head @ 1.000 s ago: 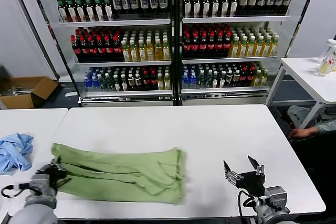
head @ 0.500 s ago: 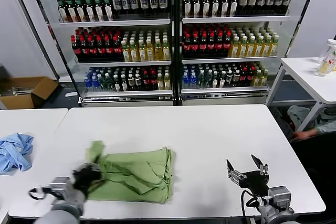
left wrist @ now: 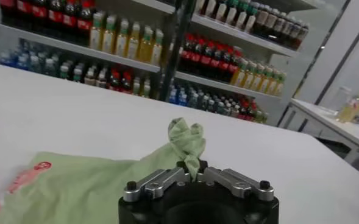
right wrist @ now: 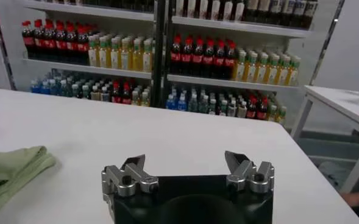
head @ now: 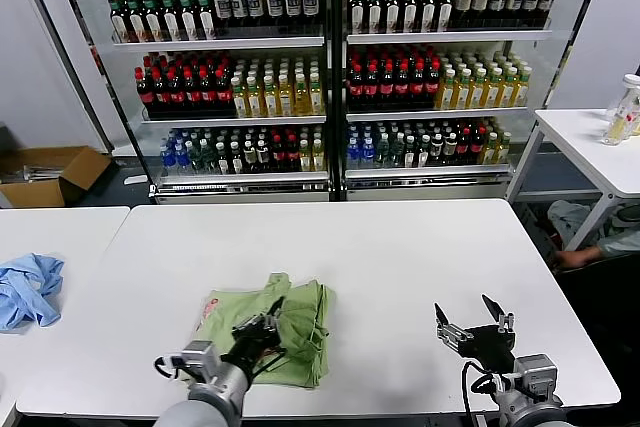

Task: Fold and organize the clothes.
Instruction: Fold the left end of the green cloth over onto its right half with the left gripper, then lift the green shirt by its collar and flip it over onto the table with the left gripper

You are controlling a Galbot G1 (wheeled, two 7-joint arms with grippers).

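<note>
The light green polo shirt (head: 300, 332) lies bunched and partly folded on the white table (head: 380, 267), left of centre near the front edge. Part of its red print shows at the left side (head: 212, 305). My left gripper (head: 268, 325) is shut on a pinched edge of the shirt and holds it over the pile; in the left wrist view the cloth (left wrist: 188, 141) sticks up from between the closed jaws of the left gripper (left wrist: 191, 169). My right gripper (head: 474, 319) is open and empty above the table's front right; the right wrist view shows the right gripper (right wrist: 186, 165) and the shirt's edge (right wrist: 11, 167) far off.
A light blue cloth (head: 28, 287) lies on a separate table at the left. Glass-door drink coolers (head: 330, 67) stand behind the table. Another table (head: 590, 147) with bottles is at the right, and a cardboard box (head: 50, 172) sits on the floor at the left.
My left gripper has dragged the shirt's left end rightward over the rest, so the shirt went from spread long to a compact pile. The right gripper has barely moved.
</note>
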